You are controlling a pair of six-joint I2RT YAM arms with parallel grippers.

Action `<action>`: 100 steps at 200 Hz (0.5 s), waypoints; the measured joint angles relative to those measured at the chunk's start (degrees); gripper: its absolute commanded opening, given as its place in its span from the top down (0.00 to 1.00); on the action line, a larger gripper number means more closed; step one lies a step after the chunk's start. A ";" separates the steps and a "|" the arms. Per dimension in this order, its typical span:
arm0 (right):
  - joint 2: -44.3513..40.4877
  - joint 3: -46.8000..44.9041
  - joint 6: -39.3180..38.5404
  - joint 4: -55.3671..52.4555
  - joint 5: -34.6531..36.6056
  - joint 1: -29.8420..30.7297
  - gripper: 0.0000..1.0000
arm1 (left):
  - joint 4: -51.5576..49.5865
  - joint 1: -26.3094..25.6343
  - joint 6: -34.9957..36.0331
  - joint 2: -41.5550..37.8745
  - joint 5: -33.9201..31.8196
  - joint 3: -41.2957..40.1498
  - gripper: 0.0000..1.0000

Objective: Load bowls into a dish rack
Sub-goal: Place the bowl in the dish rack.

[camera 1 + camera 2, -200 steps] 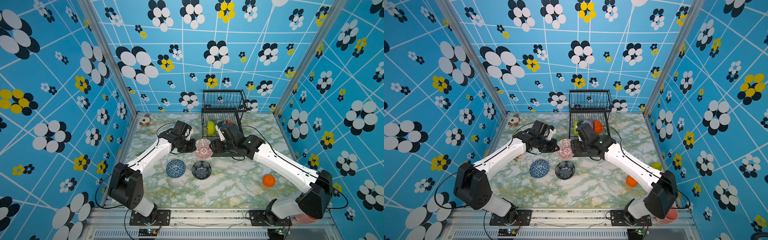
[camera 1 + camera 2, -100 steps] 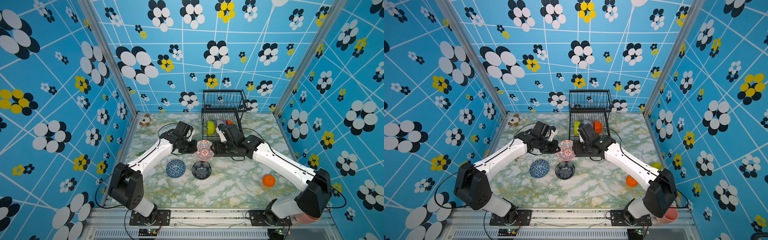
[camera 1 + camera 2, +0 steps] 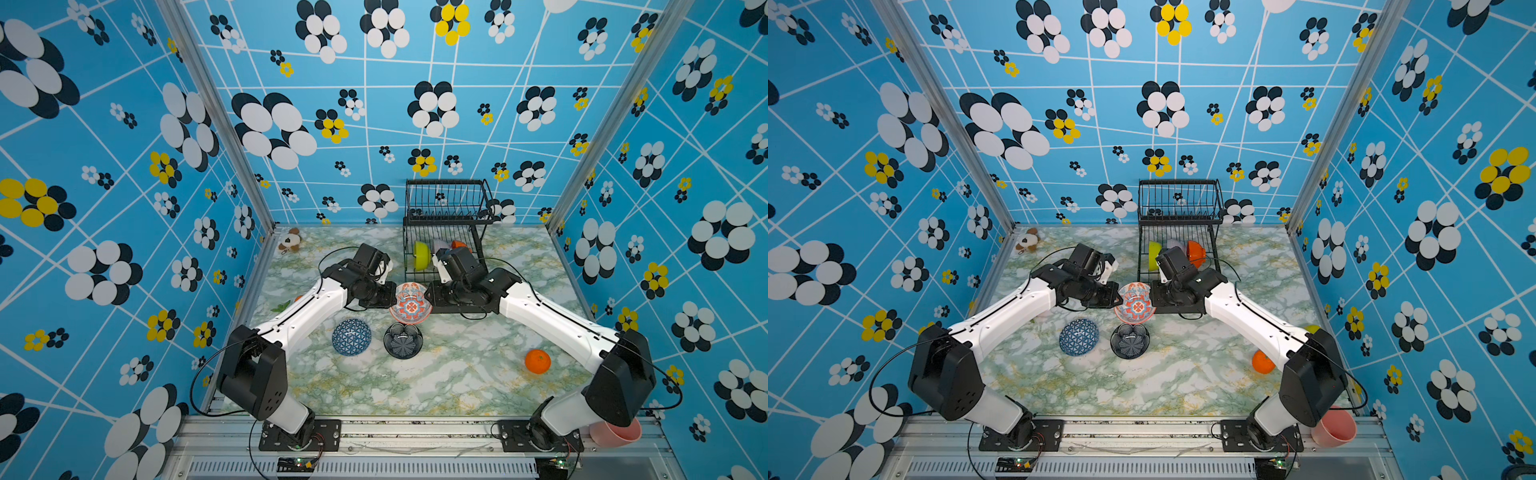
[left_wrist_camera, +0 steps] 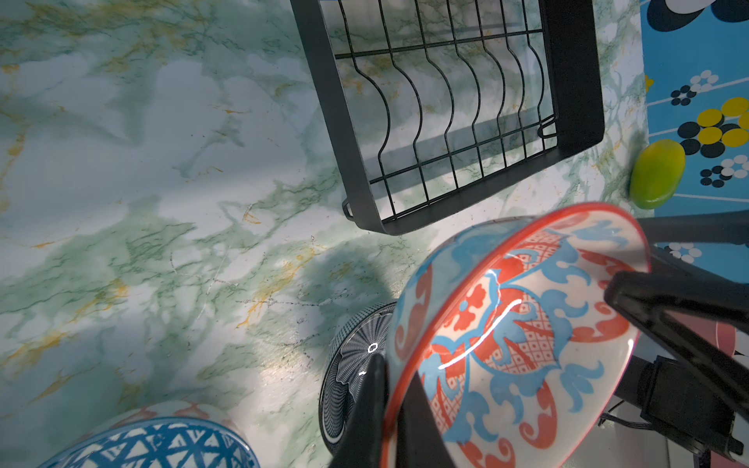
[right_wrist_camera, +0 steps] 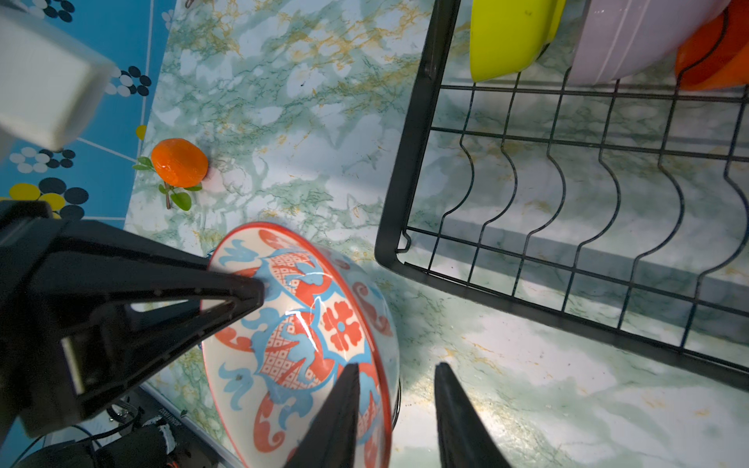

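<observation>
The red-blue floral bowl [image 3: 410, 306] [image 3: 1136, 307] hangs tilted above the table between both arms, in front of the dish rack [image 3: 446, 199] [image 3: 1179, 199]. My left gripper [image 4: 389, 364] [image 3: 392, 294] is shut on its rim. At the opposite rim my right gripper [image 5: 395, 366] [image 3: 428, 297] straddles the edge. One finger lies inside the bowl [image 5: 300, 324] and the other stands clear outside it. In the rack's lower tray [image 5: 409, 142] stand the lime-green bowl [image 5: 506, 36], lilac bowl [image 5: 632, 36] and orange bowl [image 5: 713, 60]. The blue geometric bowl [image 3: 351, 336] and black bowl [image 3: 402, 340] sit on the table.
An orange fruit [image 3: 537, 361] lies front right and a pink cup [image 3: 615, 432] sits by the right arm's base. A plush toy [image 3: 289, 240] is at the back left. A small leafy orange [image 5: 179, 163] and a green fruit [image 4: 656, 174] lie by the walls.
The right gripper's jaws have narrowed around the floral bowl's rim. The left gripper keeps its hold and the bowl has hardly moved.
</observation>
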 measured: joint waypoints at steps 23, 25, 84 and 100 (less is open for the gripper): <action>0.87 0.07 -0.02 -0.02 -0.13 -0.26 0.69 | 0.00 -0.02 0.02 0.00 -0.15 0.00 1.00; 1.01 0.07 -0.04 -0.04 -0.15 -0.31 0.69 | 0.02 -0.02 0.02 0.00 -0.20 0.00 1.00; 2.51 0.50 -0.24 -0.02 -1.46 -0.46 0.77 | -0.02 -0.26 0.02 0.00 -0.85 0.00 1.00; 2.60 0.50 -0.22 0.02 -1.86 -0.46 0.81 | -0.02 -0.31 0.02 0.00 -0.87 0.00 1.00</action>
